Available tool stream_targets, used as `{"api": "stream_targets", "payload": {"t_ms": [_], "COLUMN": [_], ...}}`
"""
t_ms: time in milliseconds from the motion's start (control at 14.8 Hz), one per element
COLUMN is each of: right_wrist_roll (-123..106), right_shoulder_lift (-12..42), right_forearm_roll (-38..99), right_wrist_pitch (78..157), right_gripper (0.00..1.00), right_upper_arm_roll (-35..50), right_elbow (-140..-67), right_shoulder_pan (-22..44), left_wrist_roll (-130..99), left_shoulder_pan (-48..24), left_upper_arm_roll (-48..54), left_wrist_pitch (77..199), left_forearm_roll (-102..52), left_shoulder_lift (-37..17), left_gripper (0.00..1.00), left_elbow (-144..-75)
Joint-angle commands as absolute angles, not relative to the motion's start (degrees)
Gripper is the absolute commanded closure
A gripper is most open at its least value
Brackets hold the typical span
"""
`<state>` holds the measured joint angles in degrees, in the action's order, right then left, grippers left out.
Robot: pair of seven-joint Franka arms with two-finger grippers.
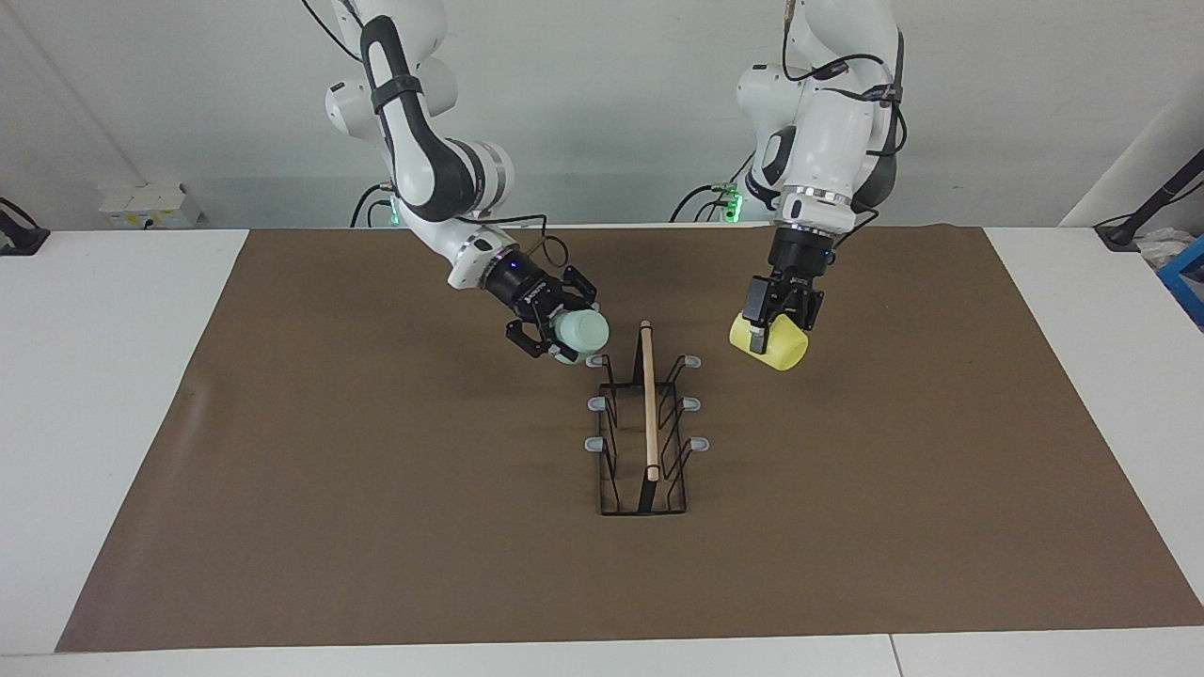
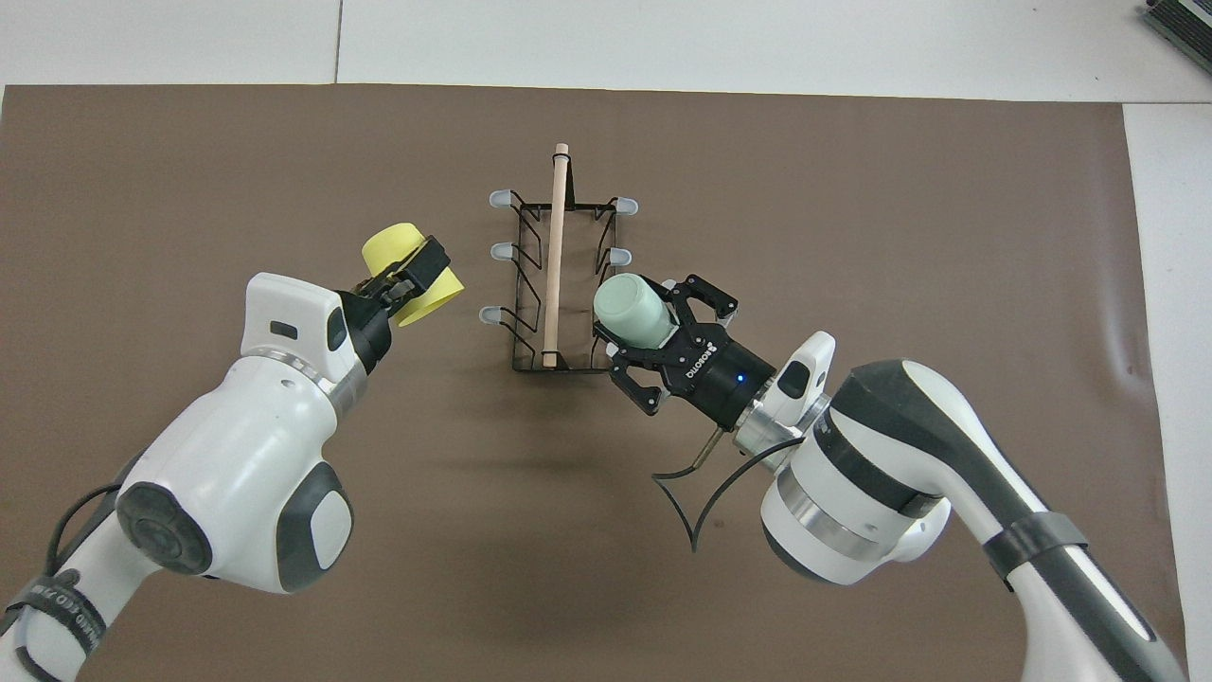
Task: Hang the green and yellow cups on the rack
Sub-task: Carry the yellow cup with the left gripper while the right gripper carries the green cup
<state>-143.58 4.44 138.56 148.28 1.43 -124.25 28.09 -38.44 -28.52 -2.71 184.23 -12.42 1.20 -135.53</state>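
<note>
The black wire rack (image 1: 649, 404) (image 2: 556, 256) with its wooden rod stands mid-mat. My right gripper (image 1: 567, 334) (image 2: 655, 332) is shut on the pale green cup (image 1: 588, 331) (image 2: 630, 308), held on its side in the air. The cup hangs just above the grey prong nearest the robots, toward the right arm's end of the rack. My left gripper (image 1: 773, 320) (image 2: 417, 277) is shut around the body of the yellow cup (image 1: 785, 350) (image 2: 386, 244). That cup is tilted in the air beside the rack, toward the left arm's end, apart from the prongs.
A brown mat (image 1: 376, 517) covers most of the white table (image 1: 94, 376). A black cable loops under the right arm's wrist (image 2: 701, 483). A small white box (image 1: 146, 202) sits by the wall.
</note>
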Motion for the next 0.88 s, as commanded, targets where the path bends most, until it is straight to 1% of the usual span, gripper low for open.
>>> {"api": "stream_targets", "payload": {"t_ms": [0,271,609,812], "right_wrist_roll": [-144.7,-144.8,-145.6,-148.3], "right_shoulder_lift": [5.8,6.3,9.0,10.3], "right_forearm_roll": [141.1,141.5,141.7,145.5], "right_wrist_pitch": [149.3,149.9,149.6,149.0], "right_gripper": [0.9,0.9,0.9,0.9], "right_upper_arm_roll": [1.2,1.2,1.2,1.2], "right_elbow": [-120.9,-120.6,-119.4,-119.4], "right_shoulder_pan": [28.6,28.6,28.7,28.9], "left_wrist_roll": [-37.7,-37.7,-37.7,-38.1], "left_shoulder_pan": [-31.7,-32.5,-34.4,-36.2], "left_upper_arm_roll": [-4.0,-3.9,-3.8,-3.8], "left_wrist_pitch": [188.5,189.6,189.3,189.1], "left_forearm_roll": [-11.7,-11.7,-11.7,-11.7], "left_shoulder_lift": [-2.0,-3.2,-3.3,-2.3], "left_gripper": [1.0,1.0,1.0,1.0], "left_elbow": [-135.8,-135.7,-136.0,-138.7]}}
